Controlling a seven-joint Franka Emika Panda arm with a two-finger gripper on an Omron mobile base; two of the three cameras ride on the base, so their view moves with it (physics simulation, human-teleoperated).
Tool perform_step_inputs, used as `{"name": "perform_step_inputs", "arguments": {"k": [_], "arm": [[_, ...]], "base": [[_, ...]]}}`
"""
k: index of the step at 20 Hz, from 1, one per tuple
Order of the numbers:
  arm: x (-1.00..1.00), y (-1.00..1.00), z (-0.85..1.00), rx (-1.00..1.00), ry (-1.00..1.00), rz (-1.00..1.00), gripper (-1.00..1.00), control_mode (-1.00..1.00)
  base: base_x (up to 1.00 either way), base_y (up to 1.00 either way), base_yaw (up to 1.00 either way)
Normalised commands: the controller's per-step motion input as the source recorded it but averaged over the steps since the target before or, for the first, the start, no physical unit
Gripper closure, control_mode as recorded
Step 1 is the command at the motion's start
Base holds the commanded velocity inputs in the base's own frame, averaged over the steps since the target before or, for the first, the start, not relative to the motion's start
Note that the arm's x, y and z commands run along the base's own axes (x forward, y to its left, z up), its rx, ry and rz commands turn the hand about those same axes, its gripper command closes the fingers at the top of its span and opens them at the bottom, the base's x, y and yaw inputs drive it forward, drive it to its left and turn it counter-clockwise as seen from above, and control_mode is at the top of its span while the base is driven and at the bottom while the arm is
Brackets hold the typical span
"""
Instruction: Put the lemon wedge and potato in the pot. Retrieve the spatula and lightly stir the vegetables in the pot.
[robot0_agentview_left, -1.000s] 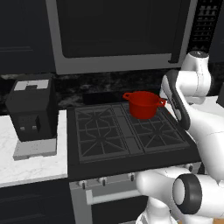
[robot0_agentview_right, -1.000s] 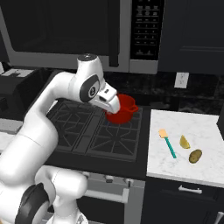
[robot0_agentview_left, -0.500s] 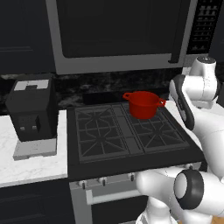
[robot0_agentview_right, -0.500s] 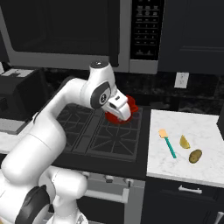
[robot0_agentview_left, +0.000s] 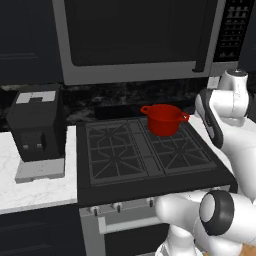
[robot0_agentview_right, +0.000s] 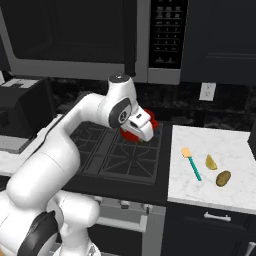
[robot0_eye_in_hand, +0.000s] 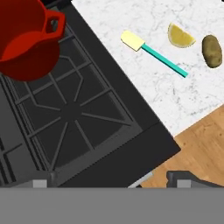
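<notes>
The red pot (robot0_agentview_left: 164, 119) stands on the stove's back right burner; in the hand view the pot (robot0_eye_in_hand: 26, 43) is at the top left. On the white counter (robot0_agentview_right: 225, 145) right of the stove lie the teal spatula (robot0_agentview_right: 191, 162), the lemon wedge (robot0_agentview_right: 211, 162) and the potato (robot0_agentview_right: 223, 178). The hand view shows the spatula (robot0_eye_in_hand: 155, 54), lemon wedge (robot0_eye_in_hand: 180, 36) and potato (robot0_eye_in_hand: 211, 50) at its upper right. My gripper (robot0_eye_in_hand: 111, 183) hangs above the stove's right side, open and holding nothing. In the right base view my hand (robot0_agentview_right: 142, 127) covers part of the pot.
A black coffee machine (robot0_agentview_left: 37, 127) stands on the left counter. A microwave (robot0_agentview_left: 135, 40) hangs low over the stove (robot0_agentview_left: 145, 150). Past the counter's front edge there is wooden floor (robot0_eye_in_hand: 197, 148). A wall outlet (robot0_agentview_right: 206, 91) sits behind the right counter.
My arm has shifted slightly to the right, and the hand now covers more of the pot in the right base view. The things on the counter have not moved.
</notes>
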Motion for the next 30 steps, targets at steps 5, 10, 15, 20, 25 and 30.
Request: {"name": "perform_step_inputs", "arguments": {"k": [5,10,15,20,25,30], "arm": [[0.33,-0.32,-0.03,0.03,0.1,0.0,-1.0,-1.0],[0.28,-0.62,-0.11,0.07,0.12,0.0,-1.0,-1.0],[0.3,-0.52,-0.19,0.04,0.13,0.0,-1.0,-1.0],[0.23,-0.49,-0.25,0.02,0.12,0.0,-1.0,-1.0],[0.16,-0.62,-0.35,0.02,0.11,0.0,-1.0,-1.0],[0.19,-0.6,-0.37,0.01,0.09,0.0,-1.0,-1.0]], "base": [[0.0,0.0,0.0],[0.0,0.0,0.0],[0.0,0.0,0.0],[0.0,0.0,0.0],[0.0,0.0,0.0],[0.0,0.0,0.0]]}}
